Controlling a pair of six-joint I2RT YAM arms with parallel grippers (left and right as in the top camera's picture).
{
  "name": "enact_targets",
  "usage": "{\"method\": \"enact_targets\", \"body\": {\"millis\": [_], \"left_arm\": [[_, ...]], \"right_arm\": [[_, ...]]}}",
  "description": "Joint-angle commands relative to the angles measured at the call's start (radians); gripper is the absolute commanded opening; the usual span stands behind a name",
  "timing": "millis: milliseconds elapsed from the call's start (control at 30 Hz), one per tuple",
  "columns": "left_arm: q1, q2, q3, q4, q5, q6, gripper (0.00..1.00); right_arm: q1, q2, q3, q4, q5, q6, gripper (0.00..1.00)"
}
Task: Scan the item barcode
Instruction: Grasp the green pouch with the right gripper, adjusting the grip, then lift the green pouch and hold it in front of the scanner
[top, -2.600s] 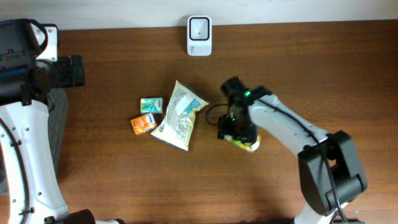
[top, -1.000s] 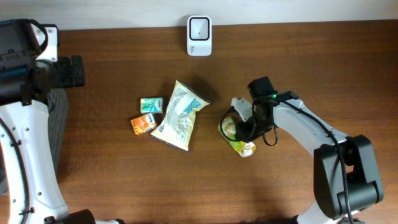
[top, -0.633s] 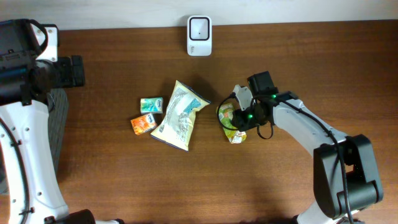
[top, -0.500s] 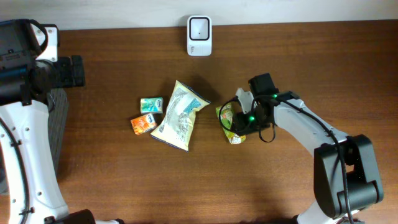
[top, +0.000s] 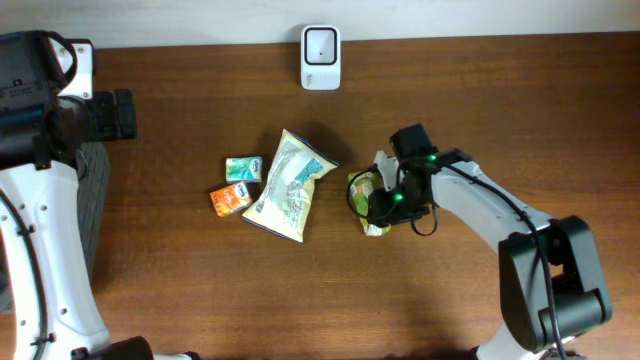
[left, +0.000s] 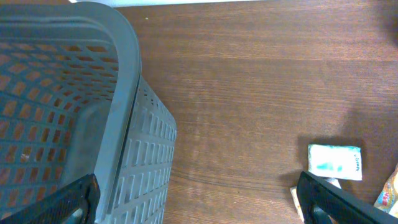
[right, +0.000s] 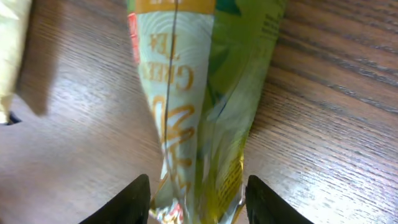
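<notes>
Green tea packet (right: 186, 93) straddled by parted right gripper (right: 198, 200), lower end cropped; left gripper (left: 199, 202) splayed wide.

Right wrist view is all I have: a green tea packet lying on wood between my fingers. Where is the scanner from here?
Observer: The scanner sits at the far edge of the table, ahead and to the left of the green tea packet.
Operator: What else is near the packet?
Observer: A snack bag lies just to its left and does not touch it.
Operator: Is the left arm in the way?
Observer: No. The left gripper hangs open beside a grey basket at the table's left end, far from the packet.
</notes>
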Motion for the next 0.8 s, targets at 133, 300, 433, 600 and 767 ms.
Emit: {"method": "enact_targets", "body": {"millis": [133,300,433,600,767], "left_arm": [[0.006,0.000,-0.002,0.002,-0.010,0.016,0.99],[0.006,0.000,-0.002,0.002,-0.010,0.016,0.99],[0.006,0.000,-0.002,0.002,-0.010,0.016,0.99],[0.006,0.000,-0.002,0.002,-0.010,0.016,0.99],[0.006,0.000,-0.002,0.002,-0.010,0.016,0.99]], "right_arm": [[0.025,0.064,-0.008,-0.022,0.087,0.009,0.17],[0.018,0.062,0.023,-0.057,0.029,0.008,0.04],[-0.018,0.043,0.131,-0.151,-0.137,-0.063,0.04],[-0.096,0.015,0.277,-0.238,-0.656,-0.245,0.04],[-0.159,0.013,0.305,-0.235,-1.104,-0.323,0.04]]}}
